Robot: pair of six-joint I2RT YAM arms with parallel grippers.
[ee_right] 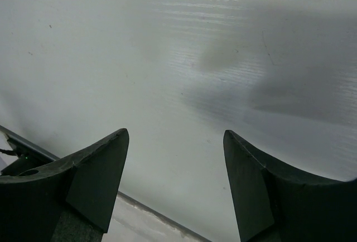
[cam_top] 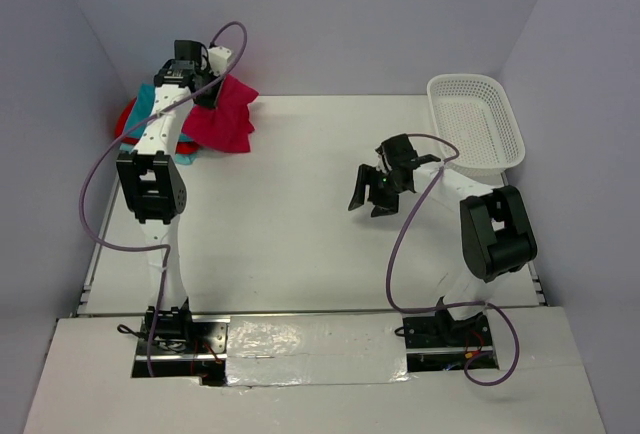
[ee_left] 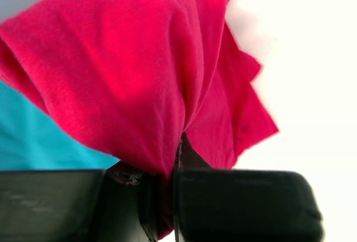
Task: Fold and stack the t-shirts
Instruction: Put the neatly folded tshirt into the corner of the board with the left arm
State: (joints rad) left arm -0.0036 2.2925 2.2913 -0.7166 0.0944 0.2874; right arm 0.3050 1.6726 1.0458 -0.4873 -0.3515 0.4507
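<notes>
My left tool (ee_left: 167, 175) is pinched nearly shut on a bunch of the red shirt (ee_left: 128, 69), which hangs from it beside the teal shirt (ee_left: 33, 136) — the pick-up step, I judge. My right tool (ee_right: 175, 136) gapes wide and empty over bare tabletop (ee_right: 167, 41). Next, I'd set the shirt down on the stack of shirts.

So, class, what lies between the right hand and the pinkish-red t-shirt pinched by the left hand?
Only bare white table, as the top view shows. The right hand hovers open, well apart from the pinkish-red t-shirt.
</notes>
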